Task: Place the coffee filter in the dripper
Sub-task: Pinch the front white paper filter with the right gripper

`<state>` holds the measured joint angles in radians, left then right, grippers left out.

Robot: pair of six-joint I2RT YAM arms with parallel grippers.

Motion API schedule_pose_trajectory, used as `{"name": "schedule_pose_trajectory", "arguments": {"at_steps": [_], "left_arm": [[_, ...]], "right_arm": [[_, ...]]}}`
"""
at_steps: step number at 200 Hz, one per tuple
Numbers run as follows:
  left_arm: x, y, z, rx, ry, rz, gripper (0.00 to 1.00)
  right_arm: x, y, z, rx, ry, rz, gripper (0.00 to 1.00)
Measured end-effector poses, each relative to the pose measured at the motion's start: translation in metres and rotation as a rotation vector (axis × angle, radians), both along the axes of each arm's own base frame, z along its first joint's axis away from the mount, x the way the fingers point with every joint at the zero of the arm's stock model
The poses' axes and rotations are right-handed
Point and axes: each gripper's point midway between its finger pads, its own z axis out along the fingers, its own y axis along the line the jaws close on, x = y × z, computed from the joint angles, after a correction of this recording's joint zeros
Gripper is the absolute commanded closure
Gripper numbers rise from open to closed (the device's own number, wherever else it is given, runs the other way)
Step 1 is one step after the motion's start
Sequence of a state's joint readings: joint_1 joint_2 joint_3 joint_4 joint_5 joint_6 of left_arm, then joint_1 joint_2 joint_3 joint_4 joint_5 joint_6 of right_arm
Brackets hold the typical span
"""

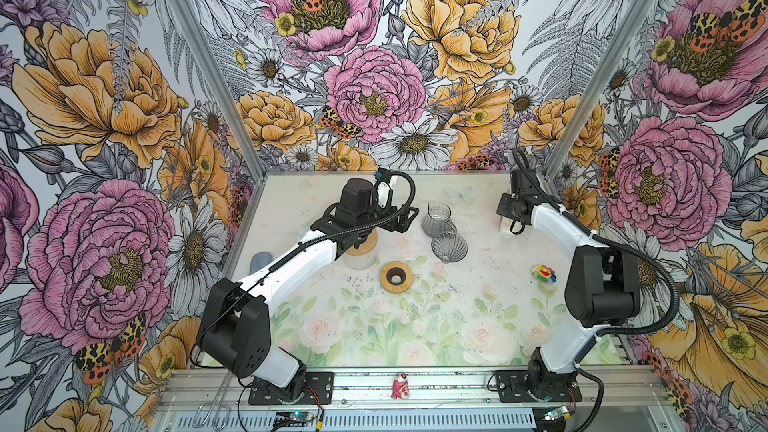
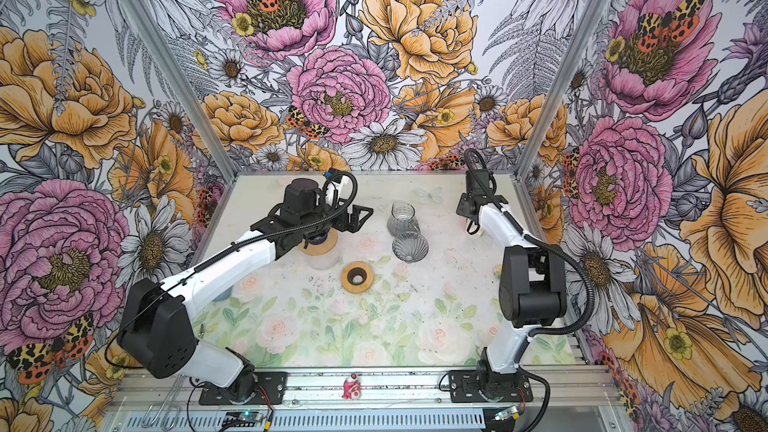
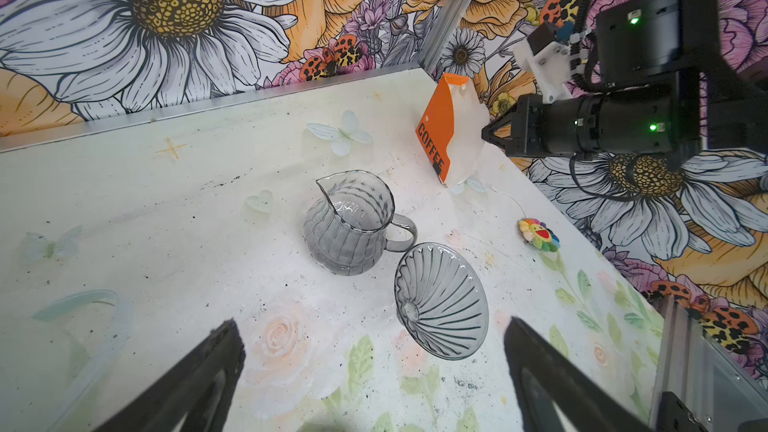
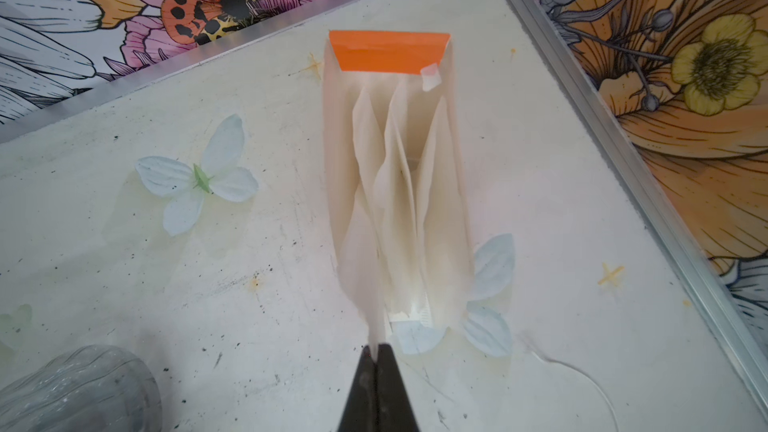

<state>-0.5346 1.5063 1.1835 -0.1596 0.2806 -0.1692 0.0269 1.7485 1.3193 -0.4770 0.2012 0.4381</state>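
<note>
- Step in hand: drawing one sheet from the stock. Your right claw (image 4: 378, 357) is clenched on the edge of a coffee filter (image 4: 359, 268). The rest of the sheet runs back into the orange-topped pack (image 4: 388, 51), at the far right corner of the desk (image 3: 166, 222).
- Left claw (image 3: 370, 326): released, jaws wide, holding nothing, hovering near the dripper (image 3: 442, 301).
- The dripper lies tipped on its side just beside the glass carafe (image 3: 349, 222), well apart from the pack.
- Next, by my reading: pull the sheet clear without dragging its neighbours, then carry it across. You will likely have to right the dripper first, because its mouth does not face up.
</note>
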Motion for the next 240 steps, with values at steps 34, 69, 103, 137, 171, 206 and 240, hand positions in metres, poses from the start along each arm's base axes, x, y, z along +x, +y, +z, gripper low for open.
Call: {"name": "schedule_pose_trajectory", "arguments": {"at_steps": [34, 69, 103, 137, 171, 206, 240], "left_arm": [[0.005, -0.003, -0.004, 0.005, 0.008, 0.0, 0.01], [0.007, -0.004, -0.007, 0.009, 0.015, -0.001, 0.01], [0.007, -0.005, -0.006, 0.006, 0.013, -0.003, 0.01], [0.007, -0.005, -0.004, 0.005, 0.01, -0.004, 0.01], [0.008, -0.006, -0.003, 0.003, 0.008, -0.005, 0.01], [0.006, -0.008, -0.002, 0.001, 0.006, -0.011, 0.01], [0.006, -0.008, -0.002, 0.001, 0.006, -0.011, 0.01]], "right_arm": [[-0.002, 0.002, -0.004, 0.022, 0.008, -0.005, 0.86], [-0.002, 0.005, -0.004, 0.038, 0.008, -0.003, 0.78], [-0.003, 0.009, 0.005, 0.055, -0.013, 0.013, 0.67], [-0.004, 0.014, 0.029, 0.075, -0.065, 0.042, 0.64], [-0.009, 0.016, 0.044, 0.083, -0.1, 0.061, 0.66], [-0.016, 0.014, 0.034, 0.092, -0.073, 0.077, 0.67], [-0.015, 0.011, 0.017, 0.12, -0.035, 0.083, 0.67]]}}
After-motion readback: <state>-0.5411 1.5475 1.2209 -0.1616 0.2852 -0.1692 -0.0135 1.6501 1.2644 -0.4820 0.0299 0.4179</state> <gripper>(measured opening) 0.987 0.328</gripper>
